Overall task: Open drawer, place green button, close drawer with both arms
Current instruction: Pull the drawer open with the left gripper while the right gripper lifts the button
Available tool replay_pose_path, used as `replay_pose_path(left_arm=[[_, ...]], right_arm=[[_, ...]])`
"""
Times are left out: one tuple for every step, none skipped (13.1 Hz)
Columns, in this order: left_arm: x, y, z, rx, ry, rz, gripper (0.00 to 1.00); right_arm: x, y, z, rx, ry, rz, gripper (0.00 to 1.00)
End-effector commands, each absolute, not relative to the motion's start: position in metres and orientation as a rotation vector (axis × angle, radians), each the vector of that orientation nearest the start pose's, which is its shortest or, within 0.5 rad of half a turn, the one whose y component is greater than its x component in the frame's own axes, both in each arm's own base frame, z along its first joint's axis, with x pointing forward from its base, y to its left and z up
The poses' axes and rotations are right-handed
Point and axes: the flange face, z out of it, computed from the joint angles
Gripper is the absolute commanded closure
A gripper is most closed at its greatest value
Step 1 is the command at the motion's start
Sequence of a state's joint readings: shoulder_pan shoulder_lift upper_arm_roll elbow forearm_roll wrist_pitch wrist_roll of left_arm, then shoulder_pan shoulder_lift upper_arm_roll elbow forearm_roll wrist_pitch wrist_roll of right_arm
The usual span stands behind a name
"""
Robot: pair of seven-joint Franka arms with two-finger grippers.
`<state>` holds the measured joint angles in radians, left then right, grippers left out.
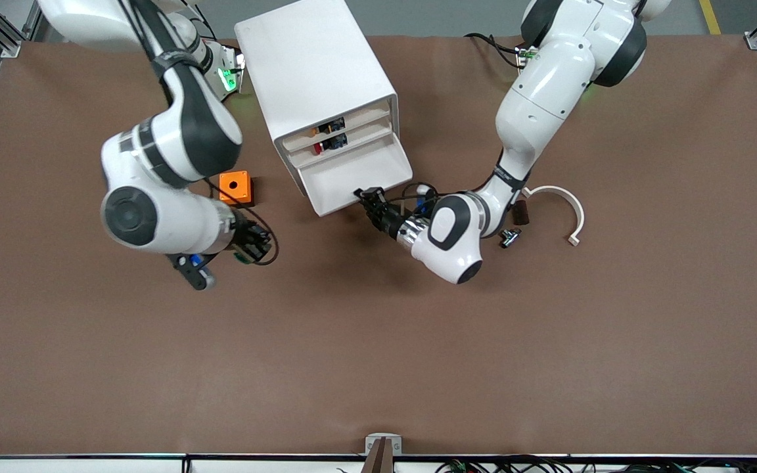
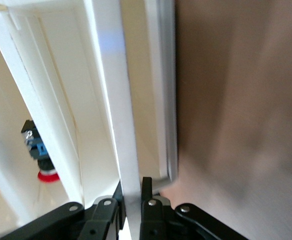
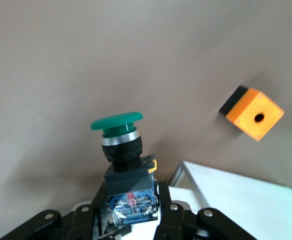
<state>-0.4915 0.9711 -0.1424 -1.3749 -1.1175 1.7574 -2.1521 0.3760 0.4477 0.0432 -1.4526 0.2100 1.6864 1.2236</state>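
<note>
While my left tool (image 1: pixel 367 196) is clamped on the front lip of the drawer (image 1: pixel 359 176), my right tool (image 1: pixel 249 244) hangs in the air over bare bench (image 1: pixel 378 355) toward the right arm's end, with the button (image 3: pixel 122 150) pinched between its fingers.

Left tool: in the left wrist view both fingers (image 2: pixel 147 192) close on the drawer's thin white front wall, one on each face. The drawer stands pulled out from the cabinet (image 1: pixel 316 79), its shallow tray showing white and bare. Inside the cabinet, above the drawer I hold, a red-capped button (image 2: pixel 47 173) with a black and blue body sits on a shelf.

Right tool: the right wrist view shows the fingers (image 3: pixel 167 212) gripping the button's blue-grey body, green cap pointing away from the tool, black collar and silver ring under it. An orange box (image 3: pixel 252 113) with a round hole in one face rests on the bench past the cap; in the front view it lies between my right tool and the cabinet. A corner of the white cabinet shows just beside the tool.

Near my left arm's wrist lie a white curved bracket (image 1: pixel 566 209), a small dark block (image 1: pixel 520 213) and a small black and metal part (image 1: pixel 508 237), all on the bench.
</note>
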Motion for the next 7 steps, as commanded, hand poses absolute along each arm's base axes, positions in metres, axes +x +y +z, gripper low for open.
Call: replay_pose_path(left_arm=[[0.551, -0.442, 0.158, 1.43, 2.282, -1.938, 0.76], [0.553, -0.438, 0.157, 1.44, 2.27, -1.925, 0.68], [0.554, -0.437, 0.157, 1.44, 2.271, -1.923, 0.54], [0.553, -0.438, 0.159, 1.444, 2.268, -1.921, 0.19], [0.555, -0.437, 0.162, 1.446, 2.265, -1.916, 0.01], [0.557, -0.437, 0.166, 1.455, 2.263, -1.906, 0.01], [0.561, -0.433, 0.173, 1.486, 2.263, -1.87, 0.01]], right_arm=[[0.548, 0.327, 0.403, -2.785, 1.405, 0.433, 1.0], [0.532, 0.351, 0.395, -2.764, 1.453, 0.409, 1.0], [0.516, 0.377, 0.388, -2.744, 1.498, 0.374, 1.0], [0.505, 0.397, 0.385, -2.729, 1.528, 0.353, 1.0], [0.496, 0.411, 0.384, -2.721, 1.531, 0.336, 1.0], [0.489, 0.423, 0.377, -2.703, 1.546, 0.31, 0.99], [0.48, 0.432, 0.365, -2.694, 1.559, 0.263, 0.99]])
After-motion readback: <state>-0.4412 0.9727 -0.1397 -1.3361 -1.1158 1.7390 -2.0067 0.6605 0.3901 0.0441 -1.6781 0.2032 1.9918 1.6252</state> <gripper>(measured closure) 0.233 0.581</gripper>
